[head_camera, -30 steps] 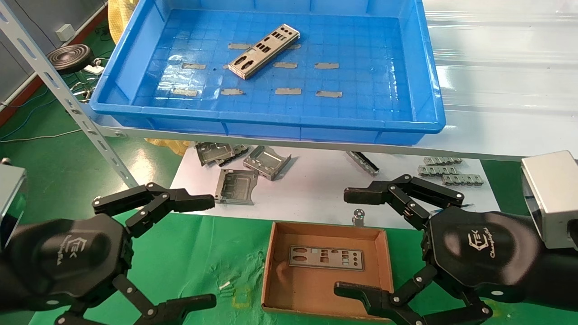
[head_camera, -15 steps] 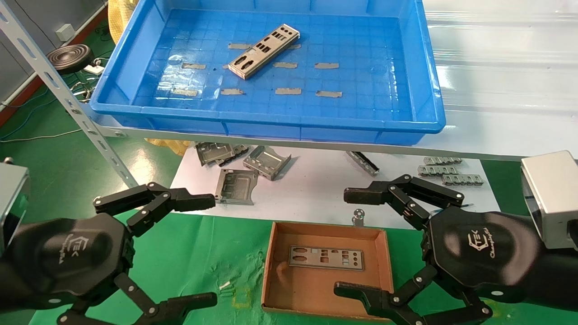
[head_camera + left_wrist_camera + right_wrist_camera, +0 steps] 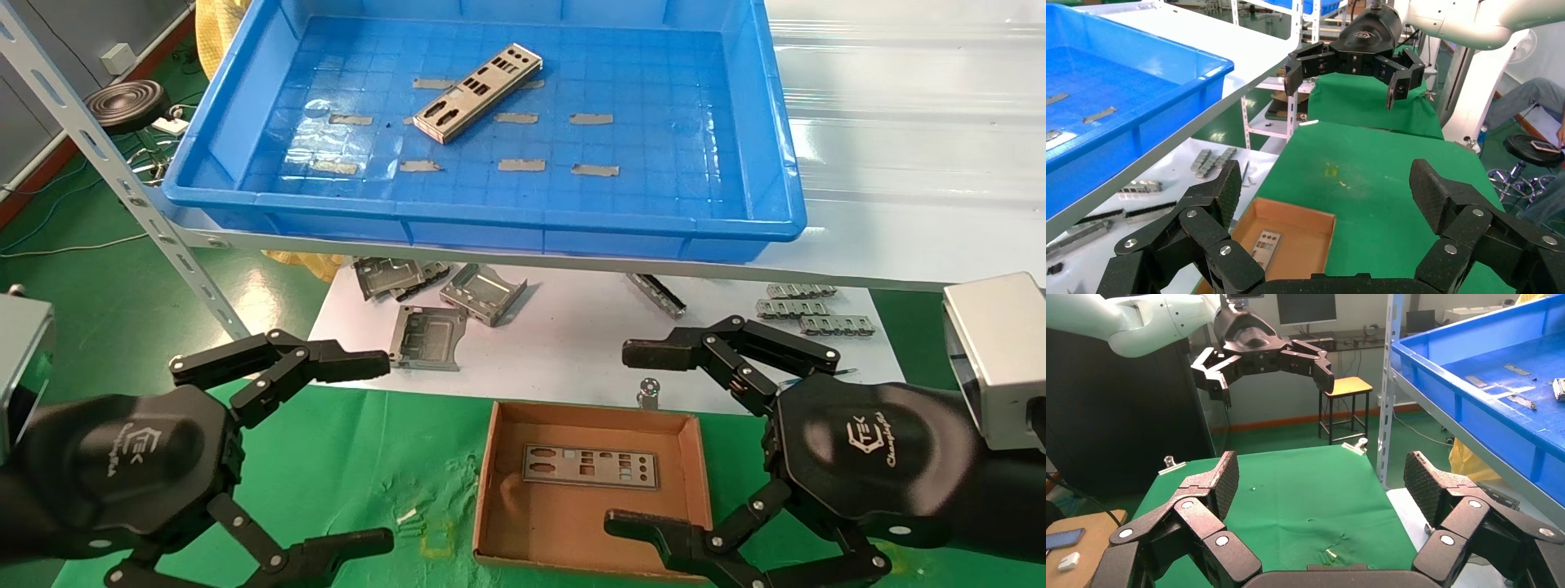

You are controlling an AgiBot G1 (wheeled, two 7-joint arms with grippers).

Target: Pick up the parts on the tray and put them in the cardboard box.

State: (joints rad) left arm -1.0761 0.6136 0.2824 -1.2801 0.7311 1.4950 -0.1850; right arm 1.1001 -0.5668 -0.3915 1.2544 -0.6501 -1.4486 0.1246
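Parts: 1 plate (image 3: 478, 92) lies in the tray (image 3: 768, 131), 1 plate (image 3: 590, 467) in the cardboard box (image 3: 490, 498). My left gripper (image 3: 359, 453) and right gripper (image 3: 637, 437) hover low, fingers spread, empty.

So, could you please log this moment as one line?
left gripper: open, idle | right gripper: open, idle | parts: one in tray, one in cardboard box

You see two matte-black grippers, left gripper (image 3: 359, 447) and right gripper (image 3: 645, 437), silver-riveted linkages, textured pads, white logos, silver wrist blocks, white arms.
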